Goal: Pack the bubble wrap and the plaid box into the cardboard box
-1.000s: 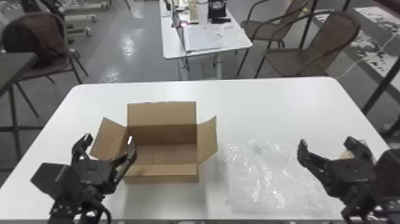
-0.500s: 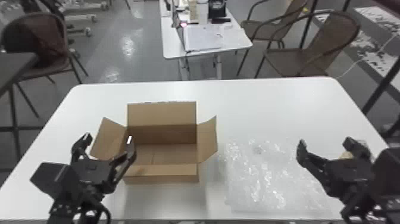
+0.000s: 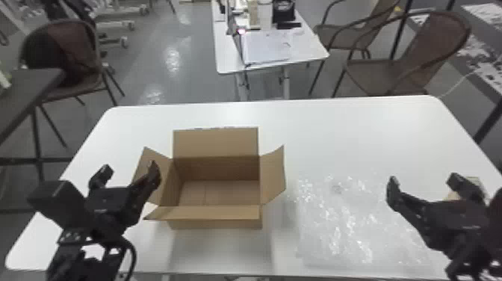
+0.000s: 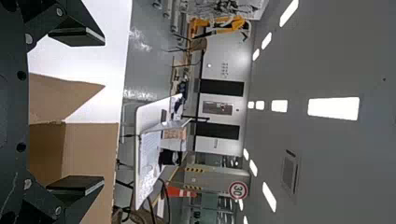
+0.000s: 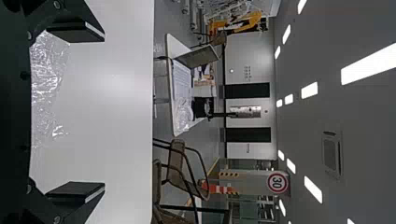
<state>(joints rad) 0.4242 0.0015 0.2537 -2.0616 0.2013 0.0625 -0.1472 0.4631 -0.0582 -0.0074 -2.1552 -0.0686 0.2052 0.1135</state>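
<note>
Wide open and empty, the right gripper point(image 3: 424, 178) has the bubble wrap point(image 3: 336, 220) just to its left and near side, flat on the white table point(image 3: 317, 138). A pale tan object point(image 3: 475, 181) shows partly behind its right finger. Farther left stands the cardboard box point(image 3: 216, 224), flaps spread; beside its left flap, the left gripper point(image 3: 129, 167) is also spread wide, holding nothing.
</note>
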